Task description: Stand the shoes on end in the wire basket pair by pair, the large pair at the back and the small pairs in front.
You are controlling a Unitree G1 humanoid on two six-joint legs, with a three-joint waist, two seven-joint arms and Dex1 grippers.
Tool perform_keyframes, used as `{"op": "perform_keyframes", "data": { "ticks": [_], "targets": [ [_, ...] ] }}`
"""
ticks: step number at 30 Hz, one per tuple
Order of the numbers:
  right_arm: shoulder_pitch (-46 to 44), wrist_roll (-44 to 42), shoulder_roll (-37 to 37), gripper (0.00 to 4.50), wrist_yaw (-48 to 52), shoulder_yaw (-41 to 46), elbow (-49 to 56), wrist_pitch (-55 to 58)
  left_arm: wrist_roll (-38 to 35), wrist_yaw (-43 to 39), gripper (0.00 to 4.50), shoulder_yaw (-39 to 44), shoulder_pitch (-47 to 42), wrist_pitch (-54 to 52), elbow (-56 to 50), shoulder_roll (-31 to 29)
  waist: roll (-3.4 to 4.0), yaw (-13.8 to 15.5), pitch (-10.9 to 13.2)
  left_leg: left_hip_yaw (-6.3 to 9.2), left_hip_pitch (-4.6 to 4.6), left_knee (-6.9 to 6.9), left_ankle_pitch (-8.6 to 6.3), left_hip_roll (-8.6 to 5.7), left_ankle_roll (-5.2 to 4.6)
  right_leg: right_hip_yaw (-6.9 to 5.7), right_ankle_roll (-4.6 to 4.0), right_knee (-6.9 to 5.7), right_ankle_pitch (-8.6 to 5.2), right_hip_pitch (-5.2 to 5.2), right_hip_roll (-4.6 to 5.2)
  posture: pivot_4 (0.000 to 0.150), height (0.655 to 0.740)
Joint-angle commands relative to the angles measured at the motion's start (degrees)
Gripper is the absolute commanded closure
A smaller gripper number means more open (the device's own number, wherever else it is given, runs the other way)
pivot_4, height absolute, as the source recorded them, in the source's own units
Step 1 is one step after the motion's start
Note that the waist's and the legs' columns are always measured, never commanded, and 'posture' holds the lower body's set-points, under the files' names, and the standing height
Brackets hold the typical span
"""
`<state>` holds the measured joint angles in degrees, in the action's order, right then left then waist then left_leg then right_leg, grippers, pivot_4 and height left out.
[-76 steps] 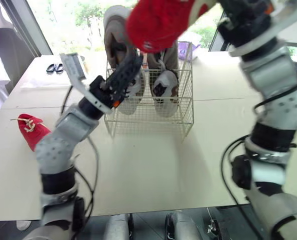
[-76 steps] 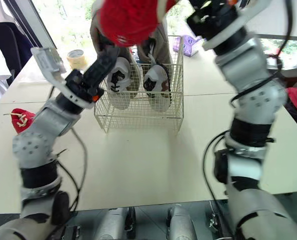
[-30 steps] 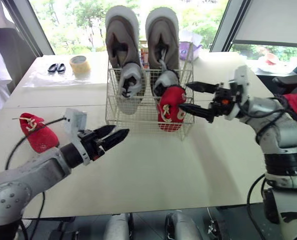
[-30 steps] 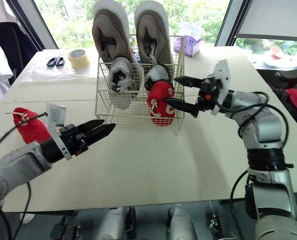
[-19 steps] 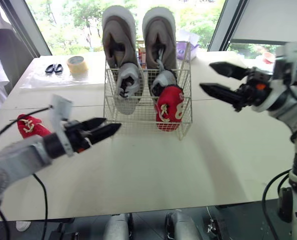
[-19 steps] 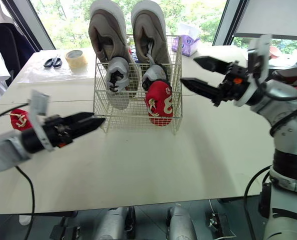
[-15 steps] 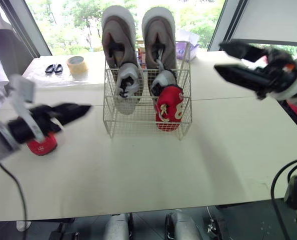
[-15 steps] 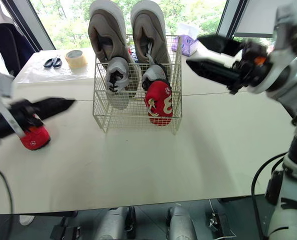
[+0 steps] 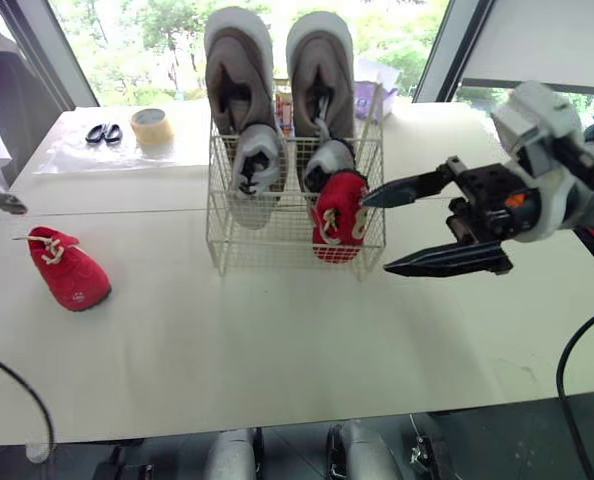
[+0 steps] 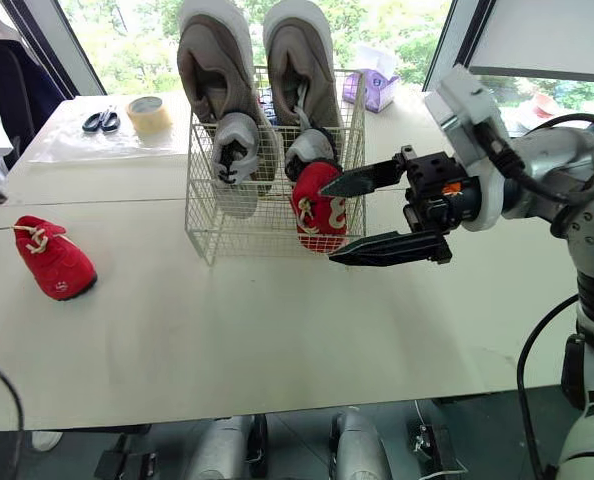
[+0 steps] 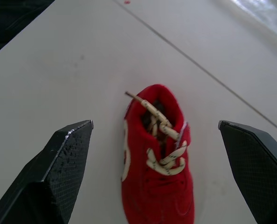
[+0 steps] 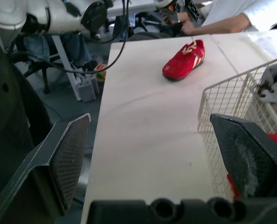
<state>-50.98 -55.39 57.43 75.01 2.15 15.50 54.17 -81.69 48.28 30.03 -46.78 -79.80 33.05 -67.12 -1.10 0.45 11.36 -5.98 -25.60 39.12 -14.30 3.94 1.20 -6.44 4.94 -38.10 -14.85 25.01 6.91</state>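
Since a couple of seconds before, my right arm had come down from high up and swung back toward the basket, and my left arm had gone far out to the left. The right pincer (image 9: 375,237) hung wide open and empty. Its two black fingers sat one above the other and pointed to my left. The upper tip was level with the right front corner of the wire basket (image 9: 295,250), and I could not tell whether it touched the wire. The forearm reached in from the right, roughly level over the table (image 9: 277,340).

The left pincer (image 11: 155,123) was spread just as wide and held nothing. It was poised above the loose red shoe (image 9: 67,268), with clear space between its fingers and the shoe. That shoe lay on its sole on the left side of the table, cream laces up, well apart from the basket.

A second red shoe (image 9: 339,215) stood on end in the basket's front right, laces facing me. Just behind it the small grey-and-white shoes (image 9: 254,165) stood side by side. The large grey shoes (image 9: 239,75) stood at the back, rising well above the rim. Farther back on the table lay a tape roll (image 9: 153,127), scissors (image 9: 104,133) and a purple box (image 9: 372,95).
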Motion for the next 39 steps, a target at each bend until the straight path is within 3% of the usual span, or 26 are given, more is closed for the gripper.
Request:
{"op": "perform_keyframes", "data": {
  "ticks": [1,6,12,15,22,25,31,34,39],
  "targets": [
    [-0.18,-0.25,1.74,0.00,1.57,1.89,1.29,-0.29,2.89,0.90,0.05,3.29,-0.09,-2.64,2.13,0.46,0.00,0.07,0.00,0.00,0.00,-0.01,0.02,0.00,0.03,-0.01,0.00,-0.01,0.00,0.01,-0.01,0.150,0.6938],
    [2.46,-0.79,2.63,0.00,0.85,3.16,4.03,0.45,11.14,-4.57,0.05,1.64,-1.96,-1.74,5.43,3.33,-0.15,0.41,-0.08,0.02,0.00,0.00,0.03,0.00,0.08,-0.05,-0.02,-0.04,0.00,-0.01,-0.01,0.150,0.6938],
    [5.43,-0.40,2.56,0.00,-1.93,3.86,6.81,0.36,27.47,-17.35,0.05,-4.80,-9.59,8.08,20.01,7.80,-0.23,0.30,-0.13,0.02,0.01,0.02,0.04,-0.03,0.09,-0.10,-0.02,-0.04,0.01,-0.06,-0.01,0.150,0.6938],
    [6.31,-0.96,2.95,0.00,-2.97,4.69,7.34,0.76,34.94,-24.98,0.88,-8.65,-11.37,11.30,25.27,8.88,-0.23,0.06,-0.13,-0.05,0.02,0.02,0.04,-0.03,0.09,-0.08,-0.02,-0.05,0.01,-0.02,-0.01,0.150,0.6938],
    [8.58,-1.80,3.88,0.00,-5.74,7.07,8.48,1.95,44.85,-32.93,4.48,-9.79,-15.94,12.88,30.57,10.79,-0.22,0.28,-0.14,-0.05,0.06,0.02,0.04,-0.02,0.08,-0.07,-0.02,-0.08,0.01,-0.04,-0.01,0.150,0.6938],
    [8.82,-1.74,4.00,0.00,-6.41,7.16,8.18,2.34,46.22,-33.14,4.48,-7.08,-17.59,13.32,29.63,10.85,-0.22,0.34,-0.14,0.00,0.06,0.02,0.04,-0.02,0.08,-0.08,-0.02,-0.13,0.01,-0.05,-0.01,0.150,0.6938],
    [7.39,-1.31,3.62,0.00,-6.85,6.91,4.98,2.30,44.21,-28.44,4.48,2.28,-17.73,3.21,8.49,11.98,-0.57,0.21,-0.09,0.05,-0.24,0.11,0.05,0.00,0.08,-0.09,-0.01,-0.14,0.01,0.14,-0.01,0.150,0.6938],
    [6.26,-0.78,3.31,0.00,-6.60,6.64,2.67,1.87,43.99,-28.68,4.48,4.31,-13.61,-0.16,-8.71,14.78,-0.57,0.15,-0.09,0.01,-0.30,0.15,0.04,-0.02,0.07,-0.08,0.00,-0.13,0.02,0.17,0.02,0.150,0.6938],
    [4.52,1.44,4.07,0.00,-5.49,5.89,-0.92,1.23,32.87,-36.11,4.48,11.81,-5.51,-0.70,-45.54,22.81,-0.59,0.24,-0.08,0.03,-0.29,0.16,0.07,0.00,0.11,-0.07,-0.01,-0.17,0.02,0.17,0.02,0.150,0.6938]
  ]
}}
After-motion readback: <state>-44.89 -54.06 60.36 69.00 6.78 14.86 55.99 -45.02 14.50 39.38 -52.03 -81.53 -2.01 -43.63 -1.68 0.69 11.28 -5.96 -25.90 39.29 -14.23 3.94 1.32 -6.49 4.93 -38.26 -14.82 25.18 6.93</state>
